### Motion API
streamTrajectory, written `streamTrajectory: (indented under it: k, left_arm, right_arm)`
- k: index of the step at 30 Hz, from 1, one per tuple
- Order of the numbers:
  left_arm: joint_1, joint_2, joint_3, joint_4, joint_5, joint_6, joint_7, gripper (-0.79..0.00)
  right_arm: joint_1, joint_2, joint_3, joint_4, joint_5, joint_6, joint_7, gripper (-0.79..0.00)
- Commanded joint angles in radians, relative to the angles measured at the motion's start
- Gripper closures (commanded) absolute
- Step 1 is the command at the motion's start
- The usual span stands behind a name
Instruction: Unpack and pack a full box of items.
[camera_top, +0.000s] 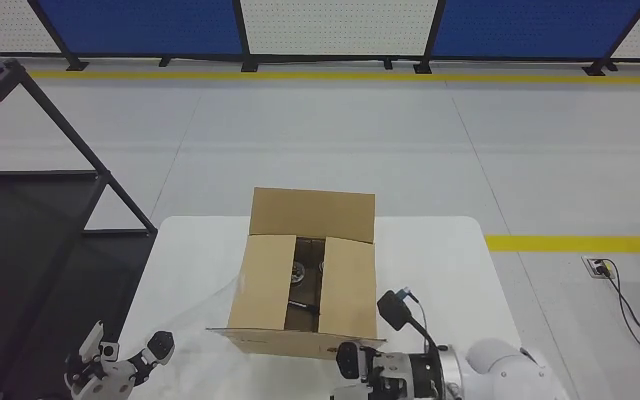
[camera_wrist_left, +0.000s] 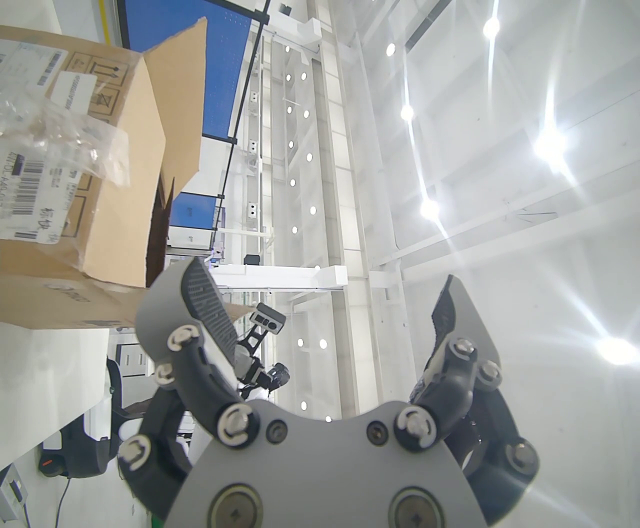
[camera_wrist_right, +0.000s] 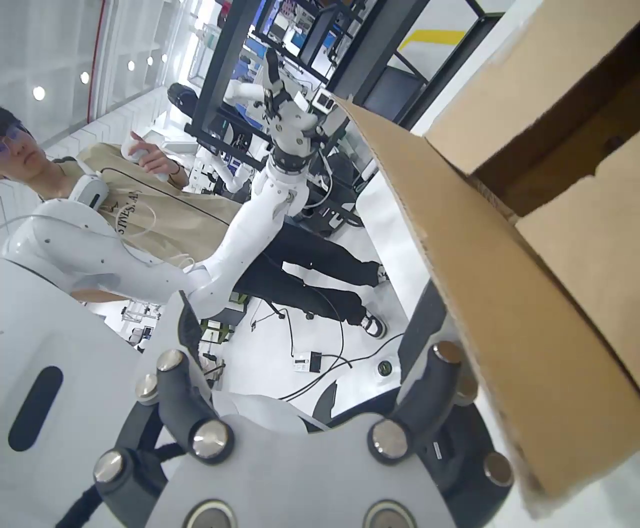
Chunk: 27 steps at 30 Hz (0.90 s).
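The left gripper (camera_wrist_left: 325, 280) is held with its jaws spread wide and nothing between its ribbed grey fingers (camera_wrist_left: 210, 300). It is pointed upward, off the near left corner of the white table (camera_top: 440, 260). Beside it stands the brown cardboard box (camera_top: 312, 215), placed at the middle of the table. A clear crinkled plastic bag (camera_wrist_left: 65, 135) is seen against the labelled side of the box that faces this gripper.

The right gripper (camera_wrist_right: 305, 315) is also spread open and nothing is clamped in it. It is held at the near edge of the table, just beside the box's near flap (camera_wrist_right: 500, 300). One finger is partly hidden by that flap, and contact cannot be judged.

In the top view the far flap is folded back and the two side flaps are folded inward. A narrow gap is left between them, through which dark items (camera_top: 303, 275) are glimpsed, too small to be identified.
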Motion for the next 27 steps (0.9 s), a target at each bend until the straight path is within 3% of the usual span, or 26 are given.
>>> streamTrajectory:
  k: [1, 14, 22, 27]
  left_arm:
    - [0.0, 0.0, 0.0, 0.0, 0.0, 0.0, 0.0, -0.785]
    - [0.0, 0.0, 0.0, 0.0, 0.0, 0.0, 0.0, -0.785]
    - [0.0, 0.0, 0.0, 0.0, 0.0, 0.0, 0.0, -0.785]
    - [-0.004, 0.001, 0.003, -0.01, 0.029, 0.0, 0.021, -0.785]
  right_arm:
    - [0.035, -0.003, -0.018, 0.025, 0.011, 0.021, -0.039, -0.785]
    - [0.242, -0.038, -0.185, 0.236, -0.071, 0.198, -0.343, -0.785]
    - [0.312, -0.053, -0.237, 0.339, -0.073, 0.244, -0.391, -0.785]
    - [0.332, -0.053, -0.24, 0.375, -0.061, 0.279, -0.355, -0.785]
